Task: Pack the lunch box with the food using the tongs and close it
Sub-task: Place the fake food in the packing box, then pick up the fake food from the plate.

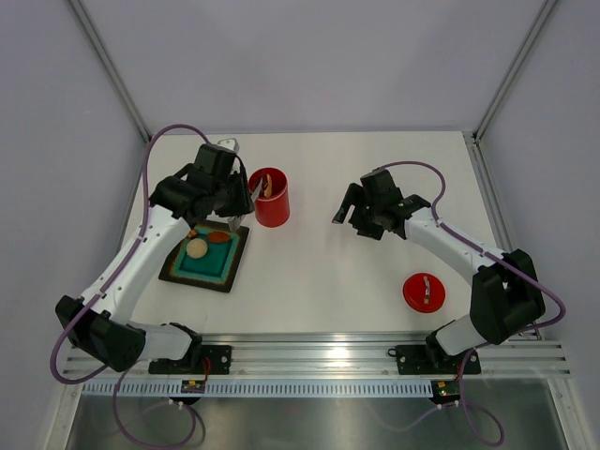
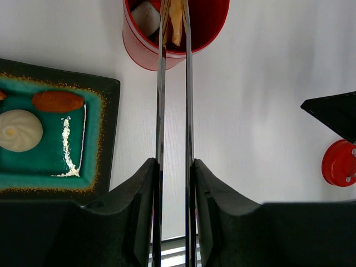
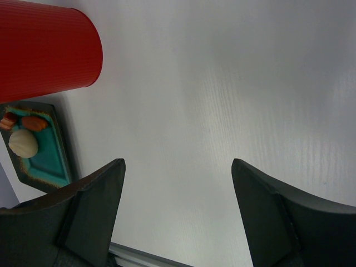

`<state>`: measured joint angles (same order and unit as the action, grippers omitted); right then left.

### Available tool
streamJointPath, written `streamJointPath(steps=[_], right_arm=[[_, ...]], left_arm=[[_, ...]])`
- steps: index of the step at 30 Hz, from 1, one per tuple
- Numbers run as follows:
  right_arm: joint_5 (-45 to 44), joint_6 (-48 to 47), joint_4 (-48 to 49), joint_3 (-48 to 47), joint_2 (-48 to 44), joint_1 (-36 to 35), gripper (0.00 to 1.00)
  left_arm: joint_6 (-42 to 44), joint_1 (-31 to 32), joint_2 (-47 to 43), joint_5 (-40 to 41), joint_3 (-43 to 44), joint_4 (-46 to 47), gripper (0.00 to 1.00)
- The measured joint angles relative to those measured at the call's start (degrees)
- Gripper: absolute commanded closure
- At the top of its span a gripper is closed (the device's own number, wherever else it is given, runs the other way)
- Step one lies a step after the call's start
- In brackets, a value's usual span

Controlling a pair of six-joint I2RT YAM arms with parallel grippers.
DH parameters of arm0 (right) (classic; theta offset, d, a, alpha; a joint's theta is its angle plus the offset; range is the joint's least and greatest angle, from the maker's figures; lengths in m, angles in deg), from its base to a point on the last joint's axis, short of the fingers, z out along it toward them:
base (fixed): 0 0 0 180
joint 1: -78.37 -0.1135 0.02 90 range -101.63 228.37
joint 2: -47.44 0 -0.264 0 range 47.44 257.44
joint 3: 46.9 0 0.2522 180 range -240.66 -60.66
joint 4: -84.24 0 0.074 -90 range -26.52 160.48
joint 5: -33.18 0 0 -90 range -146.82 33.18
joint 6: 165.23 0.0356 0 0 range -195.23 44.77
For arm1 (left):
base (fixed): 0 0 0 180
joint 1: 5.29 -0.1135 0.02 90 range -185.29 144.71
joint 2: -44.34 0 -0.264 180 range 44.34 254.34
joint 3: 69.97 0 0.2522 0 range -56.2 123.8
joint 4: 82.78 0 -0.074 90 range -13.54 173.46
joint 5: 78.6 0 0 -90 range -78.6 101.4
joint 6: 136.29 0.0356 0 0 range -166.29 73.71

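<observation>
**Left arm.** The left end effector [image 2: 173,164] was pinching the tongs [image 2: 188,111], with one finger pressed against each strip. The strips ran almost parallel and close together. The tong tips reached over the rim and into the open mouth of the lunch box [image 1: 272,211]. A pale orange food piece [image 2: 176,22] sat between the tips, and a white piece [image 2: 146,16] lay inside the box beside it.

**Lunch box.** It stood upright on the worktop [image 1: 328,272], just beyond the far right corner of the black tray [image 2: 111,139]. Its lid [image 1: 424,292] lay flat, well apart, near the right arm.

**Tray.** A cream ball [image 2: 19,129] and an orange piece [image 2: 58,101] rested on the teal mat.

**Right arm.** The right end effector [image 3: 178,161] hung above bare worktop with its fingers spread wide, gripping nothing.
</observation>
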<state>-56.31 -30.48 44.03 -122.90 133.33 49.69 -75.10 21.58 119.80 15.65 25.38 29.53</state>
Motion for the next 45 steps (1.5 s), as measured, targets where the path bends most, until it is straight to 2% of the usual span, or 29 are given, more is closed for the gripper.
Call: streamJointPath(steps=[9,12,17,21,26,33,36,40,43,45], right_arm=[[0.02,0.00,0.00,0.00,0.02,0.00,0.15],[0.02,0.00,0.00,0.00,0.02,0.00,0.15],[0.02,0.00,0.00,-0.02,0.02,0.00,0.15],[0.02,0.00,0.02,-0.24,0.02,0.00,0.15],[0.04,0.00,0.00,-0.46,0.02,0.00,0.15],[0.42,0.00,0.04,-0.46,0.09,0.00,0.15],[0.66,0.00,0.09,-0.46,0.42,0.00,0.15],[1.07,0.00,0.33,-0.48,1.09,0.00,0.16],[1.20,0.00,0.46,-0.48,1.31,0.00,0.15],[1.31,0.00,0.57,-0.48,1.31,0.00,0.15]], left_arm=[[0.35,0.28,0.11,0.04,0.00,0.00,0.65],[0.33,0.48,0.11,0.09,0.00,0.00,0.70],[0.33,1.18,-0.04,0.63,0.02,0.00,0.90],[0.50,1.38,-1.25,1.20,0.57,-0.52,0.96],[0.52,1.53,-5.97,4.57,1.20,-1.99,0.96],[-0.20,1.53,-16.92,12.68,-1.16,-9.73,0.89],[-1.38,1.53,-20.11,15.89,-3.96,-14.47,0.82],[-3.34,1.40,-20.81,19.02,-7.69,-19.63,0.77],[-4.55,1.18,-19.56,19.98,-10.54,-21.90,0.70],[-4.98,1.18,-18.95,20.02,-11.78,-22.71,0.70]])
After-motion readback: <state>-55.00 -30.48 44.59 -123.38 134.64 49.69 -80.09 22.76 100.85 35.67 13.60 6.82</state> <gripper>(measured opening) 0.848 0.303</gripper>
